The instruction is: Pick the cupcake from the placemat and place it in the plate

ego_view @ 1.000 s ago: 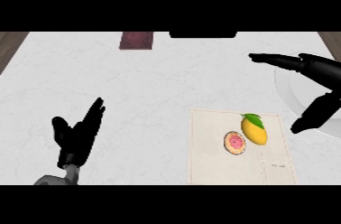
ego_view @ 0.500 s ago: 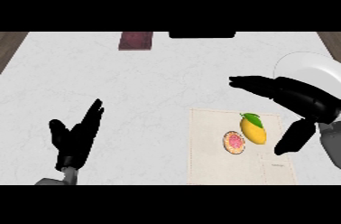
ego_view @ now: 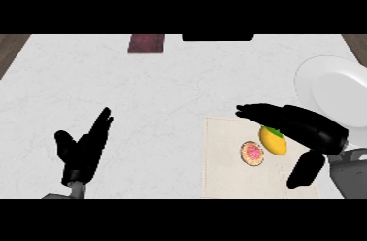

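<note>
Hovering right hand (ego_view: 314,129) near cupcake (ego_view: 252,153).

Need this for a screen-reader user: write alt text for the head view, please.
The robot's right hand, open, hovers over a cream placemat holding a pink-topped cupcake and a yellow fruit, with a white plate beyond on the white counter. Its left hand rests open at lower left.
</note>
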